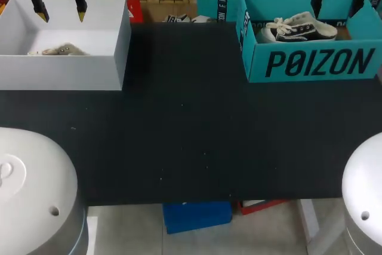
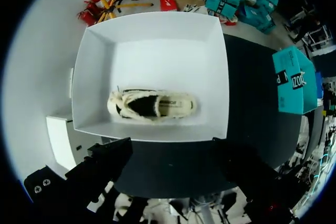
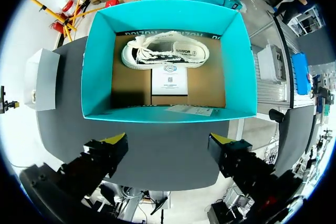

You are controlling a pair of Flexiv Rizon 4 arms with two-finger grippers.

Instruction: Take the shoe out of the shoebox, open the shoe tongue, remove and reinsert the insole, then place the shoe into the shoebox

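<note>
The left end effector [image 1: 61, 12] hangs released above a white box [image 1: 59, 73], cream shoe [image 2: 152, 104] beneath. The right end effector [image 3: 168, 141], likewise released, hangs above the teal shoebox [image 3: 97, 72] on the dark desk [image 1: 179, 135].

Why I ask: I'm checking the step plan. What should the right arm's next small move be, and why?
Probably ease the right tool ahead and down into the teal shoebox, toward the black and white shoe. The tool stands open above the box's near wall, holding nothing, and the shoe lies by the far wall, not yet grasped.
</note>
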